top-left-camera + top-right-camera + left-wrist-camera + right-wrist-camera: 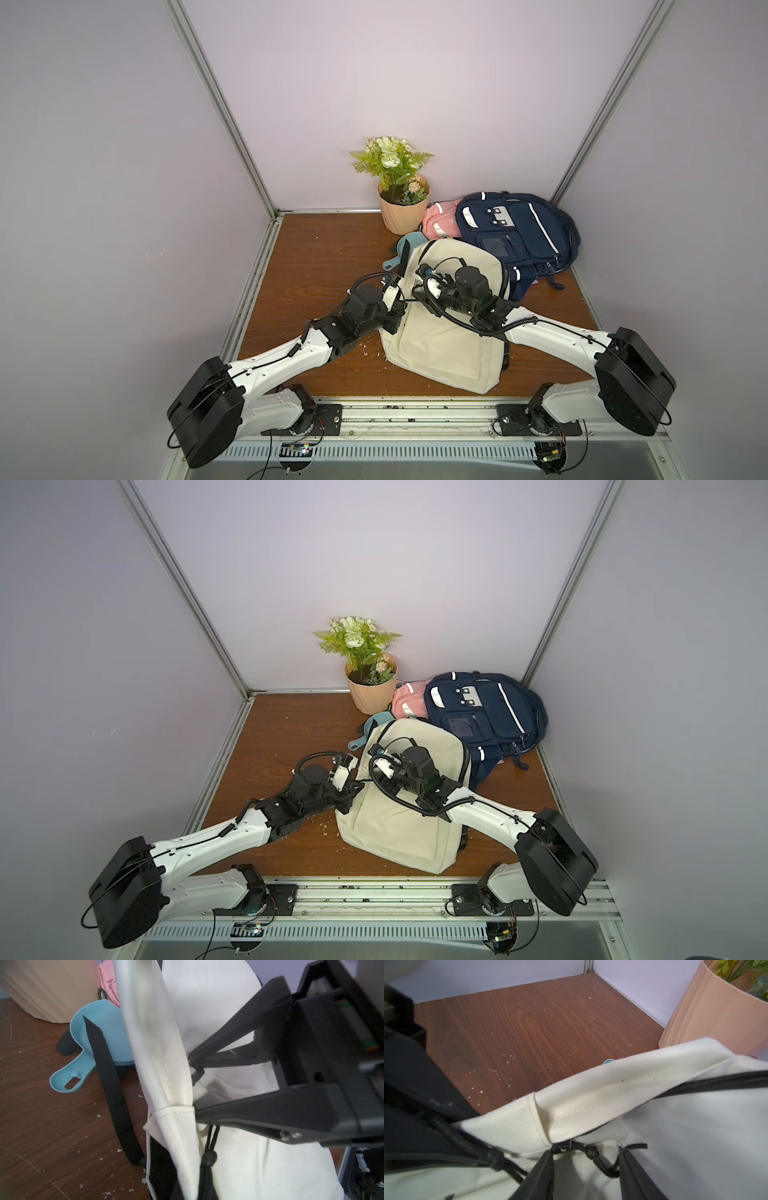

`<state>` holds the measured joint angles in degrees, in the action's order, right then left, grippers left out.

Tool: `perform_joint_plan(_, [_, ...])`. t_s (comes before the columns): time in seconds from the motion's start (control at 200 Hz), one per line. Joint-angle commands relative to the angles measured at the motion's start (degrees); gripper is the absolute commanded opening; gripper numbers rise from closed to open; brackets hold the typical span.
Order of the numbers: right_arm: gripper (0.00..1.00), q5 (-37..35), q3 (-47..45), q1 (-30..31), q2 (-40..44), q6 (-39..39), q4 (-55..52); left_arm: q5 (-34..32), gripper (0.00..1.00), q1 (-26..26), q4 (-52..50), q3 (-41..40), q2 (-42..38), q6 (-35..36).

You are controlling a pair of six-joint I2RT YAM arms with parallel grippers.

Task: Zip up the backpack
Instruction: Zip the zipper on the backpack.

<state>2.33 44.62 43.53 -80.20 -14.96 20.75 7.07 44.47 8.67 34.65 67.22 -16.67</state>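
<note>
The cream backpack (449, 349) lies flat on the wooden table in both top views, and both grippers are at its left edge. My left gripper (397, 318) is shut on a black knotted pull cord (208, 1157) that hangs from the bag's side seam. Its fingertips lie near the left wrist view's bottom edge. My right gripper (585, 1149) is open over the zipper end. Its fingers (542, 1178) straddle a second looped pull cord (602, 1167) tied to a slider (564, 1147). The black zipper line (716, 1084) runs away from there along the bag's edge.
A navy backpack (515, 237) and a pink bag (440, 216) lie at the back right, touching the cream one. A potted plant (403, 212) stands behind. A light blue plastic scoop (99, 1028) and a black strap (110, 1084) lie left of the backpack. Walls enclose three sides.
</note>
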Motion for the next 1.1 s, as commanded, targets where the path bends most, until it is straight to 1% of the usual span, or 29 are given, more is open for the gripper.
perform_joint_plan(0.0, [0.46, -2.9, 3.2, 0.6, -1.5, -2.1, 2.9, 3.1, 0.00, 0.7, 4.6, 2.0, -0.5, 1.6])
perform_joint_plan(0.1, [0.42, -4.5, 2.0, 1.1, -1.6, -2.9, 4.7, 2.7, 0.00, 0.7, 4.7, 2.1, -0.7, 1.5])
perform_joint_plan(0.265, [0.22, -7.4, 0.9, 1.1, -1.2, -2.2, 7.0, 2.6, 0.00, 0.7, 4.9, 2.1, -0.5, 1.3])
perform_joint_plan(0.36, [0.11, -8.5, 1.0, 1.1, -0.9, -2.0, 6.9, 1.3, 0.00, 0.7, 4.5, 2.0, -0.8, 0.9])
perform_joint_plan(0.445, [0.06, -8.3, 1.3, 1.0, -0.3, -1.5, 6.2, -0.8, 0.00, 0.7, 3.8, 1.6, -1.0, 0.2])
perform_joint_plan(0.585, [0.02, -8.1, 1.0, 1.0, 1.6, 0.2, 5.8, -4.4, 0.00, 0.7, 3.3, 0.1, -1.5, -1.4])
perform_joint_plan(0.691, [0.00, -7.7, 1.2, 1.0, 2.9, 1.8, 4.4, -5.3, 0.00, 0.4, 3.5, -1.4, -1.8, -2.5])
perform_joint_plan(0.776, [0.00, -7.9, 1.3, 1.1, 4.1, 3.5, 3.6, -6.0, 0.00, 0.3, 3.8, -2.4, -2.2, -3.0])
perform_joint_plan(0.851, [0.00, -10.8, 1.8, 1.0, 4.8, 5.1, 3.1, -6.4, 0.00, 0.1, 3.8, -3.3, -2.5, -3.1])
perform_joint_plan(0.971, [0.00, -17.0, 6.7, 0.7, 3.3, 7.3, -0.9, -6.2, 0.00, 0.1, 3.9, -4.2, -2.9, -3.3])
perform_joint_plan(1.096, [0.00, -16.4, 10.4, 0.6, 0.7, 7.0, -3.6, -6.1, 0.00, 0.0, 3.9, -4.8, -4.2, -3.5])
